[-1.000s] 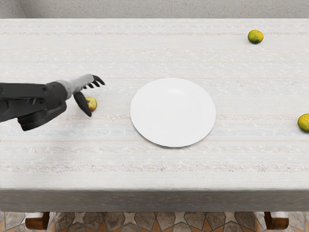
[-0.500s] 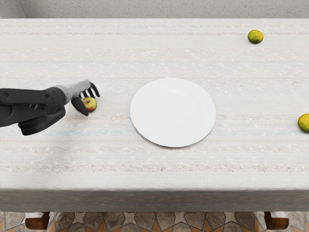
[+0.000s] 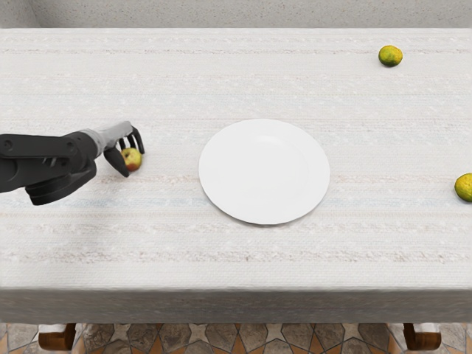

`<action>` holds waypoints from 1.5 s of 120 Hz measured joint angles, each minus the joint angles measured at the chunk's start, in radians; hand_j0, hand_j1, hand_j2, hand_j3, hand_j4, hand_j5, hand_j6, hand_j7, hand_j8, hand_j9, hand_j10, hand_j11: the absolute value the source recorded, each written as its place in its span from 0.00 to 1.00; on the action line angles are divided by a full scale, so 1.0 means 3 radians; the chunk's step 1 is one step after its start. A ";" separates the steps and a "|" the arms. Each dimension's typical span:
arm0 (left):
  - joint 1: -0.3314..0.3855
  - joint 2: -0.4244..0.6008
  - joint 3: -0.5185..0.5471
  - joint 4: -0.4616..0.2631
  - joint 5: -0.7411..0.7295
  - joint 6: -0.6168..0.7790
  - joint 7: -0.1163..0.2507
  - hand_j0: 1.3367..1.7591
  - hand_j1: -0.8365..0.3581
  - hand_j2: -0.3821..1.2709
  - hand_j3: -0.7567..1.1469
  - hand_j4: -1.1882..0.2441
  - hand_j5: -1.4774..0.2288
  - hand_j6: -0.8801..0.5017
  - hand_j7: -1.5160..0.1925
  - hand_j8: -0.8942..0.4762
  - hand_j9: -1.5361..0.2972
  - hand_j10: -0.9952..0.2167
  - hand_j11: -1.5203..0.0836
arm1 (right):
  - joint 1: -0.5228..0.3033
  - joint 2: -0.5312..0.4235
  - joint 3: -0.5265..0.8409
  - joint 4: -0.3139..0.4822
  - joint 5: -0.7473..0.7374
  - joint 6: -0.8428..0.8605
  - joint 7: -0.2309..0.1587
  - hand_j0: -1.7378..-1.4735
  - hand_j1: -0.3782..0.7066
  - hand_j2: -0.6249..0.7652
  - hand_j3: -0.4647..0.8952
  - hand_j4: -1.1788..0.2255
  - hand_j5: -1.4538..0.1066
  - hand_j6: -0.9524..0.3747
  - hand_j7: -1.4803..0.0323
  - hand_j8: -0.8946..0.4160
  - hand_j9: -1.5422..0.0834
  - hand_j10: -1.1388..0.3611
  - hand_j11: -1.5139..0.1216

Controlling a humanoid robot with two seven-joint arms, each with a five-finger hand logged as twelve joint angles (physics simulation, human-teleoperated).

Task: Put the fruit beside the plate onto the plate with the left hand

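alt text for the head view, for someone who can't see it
The left hand, reaching in from the left, has its fingers curled around a small apple on the table, left of a white plate. Two green fruits lie far off, one at the far right corner, one at the right edge.

Simulated domestic dining setting: cloth-covered worktop (image 3: pixel 236 251) carrying a white plate (image 3: pixel 264 171), wooden furniture feet (image 3: pixel 56 338) on patterned tile floor (image 3: pixel 236 340), plain grey wall (image 3: pixel 236 12).

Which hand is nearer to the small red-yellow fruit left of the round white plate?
Left. The left hand curls its fingers around the small red-yellow fruit; the right hand is not in view.
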 joint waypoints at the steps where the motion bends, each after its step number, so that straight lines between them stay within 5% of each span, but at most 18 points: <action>1: -0.0001 0.0000 0.0000 0.0000 -0.0001 0.0000 0.0000 0.75 0.50 0.37 0.40 0.39 0.34 0.30 0.36 0.25 0.34 0.28 0.38 | 0.0000 0.0000 0.0000 0.0000 0.0000 0.0000 0.0000 0.30 0.06 0.44 0.34 0.82 0.91 0.69 0.95 0.66 0.92 0.74 0.90; 57: -0.0443 -0.0014 -0.0002 -0.0172 -0.0067 -0.0066 0.0009 0.75 0.47 0.39 0.40 0.39 0.28 0.35 0.32 0.32 0.32 0.24 0.35 | 0.0000 0.0000 0.0000 0.0000 0.0000 0.0000 0.0000 0.30 0.06 0.44 0.34 0.82 0.91 0.69 0.95 0.66 0.92 0.74 0.90; 91: -0.0665 -0.0393 -0.0012 -0.0187 -0.0167 -0.0071 0.0009 0.76 0.43 0.46 0.40 0.37 0.29 0.35 0.33 0.31 0.33 0.24 0.36 | 0.0000 0.0000 0.0000 0.0000 0.0000 0.0000 0.0000 0.30 0.06 0.44 0.34 0.82 0.91 0.69 0.95 0.66 0.92 0.74 0.90; 180: -0.0709 -0.1120 -0.0127 -0.0186 -0.0448 -0.0072 0.0007 0.76 0.43 0.49 0.40 0.35 0.30 0.32 0.34 0.29 0.33 0.24 0.36 | 0.0000 0.0000 0.0000 0.0000 0.0000 0.0000 0.0000 0.30 0.06 0.44 0.34 0.82 0.91 0.69 0.95 0.66 0.92 0.74 0.90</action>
